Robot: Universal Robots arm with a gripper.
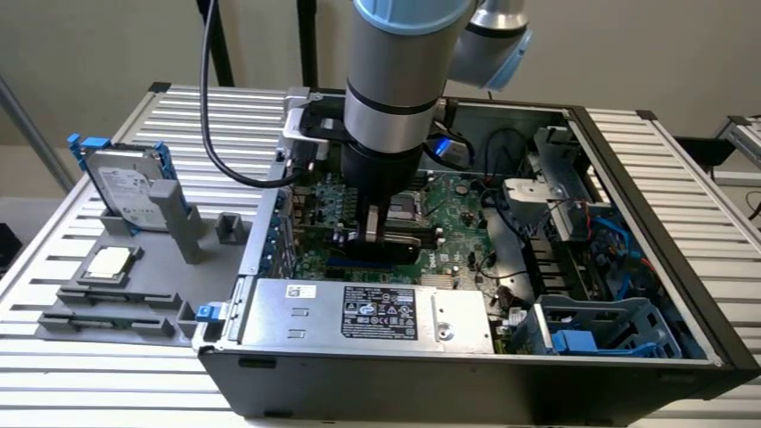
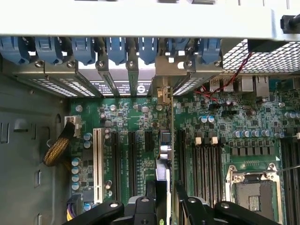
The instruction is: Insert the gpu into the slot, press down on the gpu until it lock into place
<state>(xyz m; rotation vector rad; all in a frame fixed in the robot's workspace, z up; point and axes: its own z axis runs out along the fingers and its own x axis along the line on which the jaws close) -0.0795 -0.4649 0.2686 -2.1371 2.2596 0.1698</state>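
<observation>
Gripper (image 1: 383, 234) down inside the open PC case (image 1: 476, 374), pinching the gpu (image 1: 405, 243) on edge over the motherboard (image 1: 464, 214).

Wrist view: fingers (image 2: 151, 194) sit narrow, one on each face of the gpu (image 2: 164, 150), clamped near its top edge. The card runs edge-on away from the gripper (image 2: 165, 199) toward the rear bracket row (image 2: 117, 79), with its metal end plate at the bracket openings. It stands upright between the black expansion connectors (image 2: 132, 159) and the black memory slots (image 2: 206, 159); the processor socket (image 2: 251, 192) lies beyond those. Exterior view: a short run of the slot (image 1: 356, 264), bright blue, shows just under the card's lower edge, on the side toward the silver power supply (image 1: 369, 312). Can't tell if the card edge is fully seated or only resting on it.
</observation>
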